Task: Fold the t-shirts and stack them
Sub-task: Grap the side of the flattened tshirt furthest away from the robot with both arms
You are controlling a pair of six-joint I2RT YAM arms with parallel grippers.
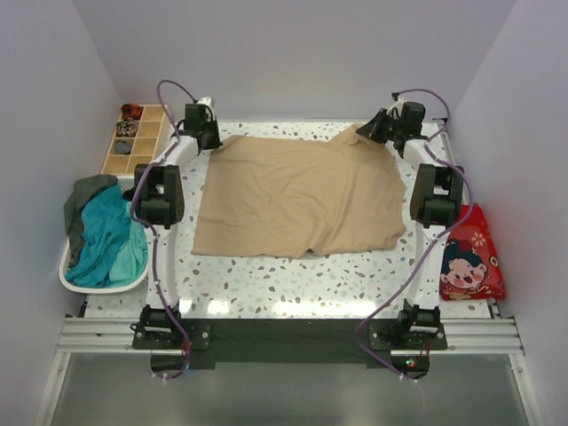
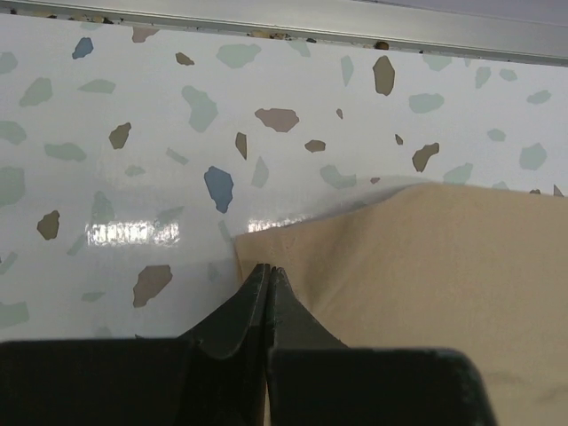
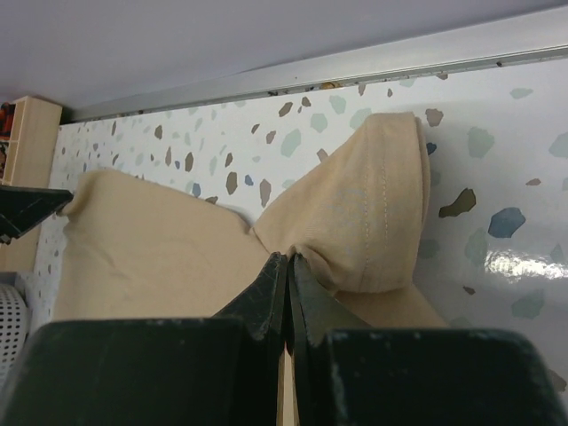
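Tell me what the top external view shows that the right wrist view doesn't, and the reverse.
Only the top external view: the beige t-shirt's whole outline spread on the table, the teal t-shirt heaped in the white basket, and the red cartoon pouch on the right.
Only the right wrist view: close up, the right claw shut on the cloth, with the stitched sleeve bunched just beyond it.
Both: the beige t-shirt, the speckled table, and the left claw at the shirt's far left corner.
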